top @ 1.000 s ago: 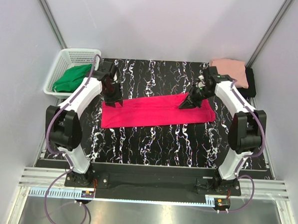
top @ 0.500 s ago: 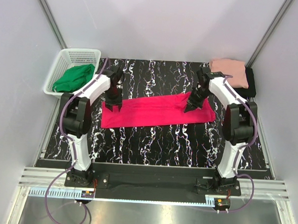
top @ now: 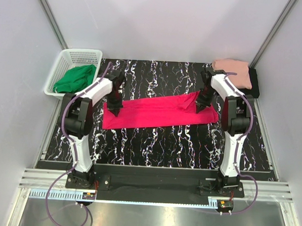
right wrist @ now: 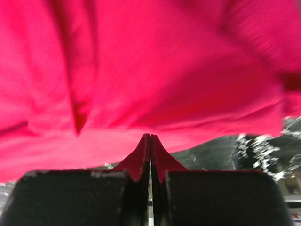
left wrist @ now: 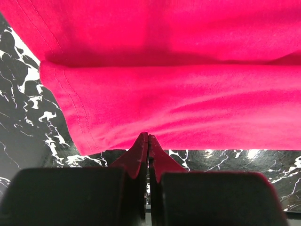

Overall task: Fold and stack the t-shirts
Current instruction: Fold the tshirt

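Newly clamped, left pincer, right pincer, crimson t-shirt

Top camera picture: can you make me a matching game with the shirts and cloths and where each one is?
Things
1. crimson-pink t-shirt
2. salmon-pink t-shirt
3. green cloth
4. black t-shirt

Places
A. inside the white basket
B. folded at the far right corner
C. spread out long in the middle
D. showing only at the edge of the pale pink one

Pairs: 1-C, 2-B, 3-A, 4-D
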Available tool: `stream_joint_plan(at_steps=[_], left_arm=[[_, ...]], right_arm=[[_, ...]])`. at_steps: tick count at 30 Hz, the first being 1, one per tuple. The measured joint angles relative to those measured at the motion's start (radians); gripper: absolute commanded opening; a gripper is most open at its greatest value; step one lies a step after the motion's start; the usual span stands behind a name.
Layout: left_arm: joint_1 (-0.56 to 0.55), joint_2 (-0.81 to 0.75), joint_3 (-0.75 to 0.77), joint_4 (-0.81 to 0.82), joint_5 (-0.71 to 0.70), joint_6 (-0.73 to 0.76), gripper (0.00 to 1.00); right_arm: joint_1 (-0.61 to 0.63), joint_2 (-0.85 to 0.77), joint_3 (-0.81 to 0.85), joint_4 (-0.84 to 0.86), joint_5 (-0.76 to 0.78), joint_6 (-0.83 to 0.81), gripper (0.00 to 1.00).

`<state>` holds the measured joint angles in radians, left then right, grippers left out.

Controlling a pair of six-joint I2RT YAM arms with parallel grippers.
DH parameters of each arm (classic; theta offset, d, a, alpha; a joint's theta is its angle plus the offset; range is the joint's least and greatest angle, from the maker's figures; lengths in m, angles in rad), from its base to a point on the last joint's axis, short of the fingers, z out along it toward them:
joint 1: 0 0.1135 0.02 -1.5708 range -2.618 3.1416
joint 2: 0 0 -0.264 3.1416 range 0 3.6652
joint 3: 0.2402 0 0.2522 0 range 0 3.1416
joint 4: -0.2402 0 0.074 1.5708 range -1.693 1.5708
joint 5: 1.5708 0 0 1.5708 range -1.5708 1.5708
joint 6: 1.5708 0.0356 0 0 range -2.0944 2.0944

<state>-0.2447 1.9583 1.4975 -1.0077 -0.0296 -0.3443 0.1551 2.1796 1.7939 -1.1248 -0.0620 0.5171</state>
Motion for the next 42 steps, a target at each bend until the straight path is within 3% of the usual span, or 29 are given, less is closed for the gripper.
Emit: stream_joint_plan(at_steps=[9, 27, 35, 42], left_arm=[[0.017, 0.051, 0.008, 0.015, -0.001, 0.000, 0.00], [0.020, 0.106, 0.009, 0.018, -0.001, -0.008, 0.00], [0.021, 0.012, -0.134, 0.062, 0.019, -0.039, 0.00], [0.001, -0.054, -0.237, 0.061, 0.063, -0.066, 0.00]], right_arm=[[-0.050, 0.097, 0.092, -0.043, 0.088, -0.016, 0.00], [-0.049, 0.238, 0.274, -0.185, 0.101, -0.051, 0.00], [-0.049, 0.332, 0.436, -0.288, 0.100, -0.066, 0.00], [-0.049, 0.445, 0.674, -0.305, 0.074, -0.079, 0.00]])
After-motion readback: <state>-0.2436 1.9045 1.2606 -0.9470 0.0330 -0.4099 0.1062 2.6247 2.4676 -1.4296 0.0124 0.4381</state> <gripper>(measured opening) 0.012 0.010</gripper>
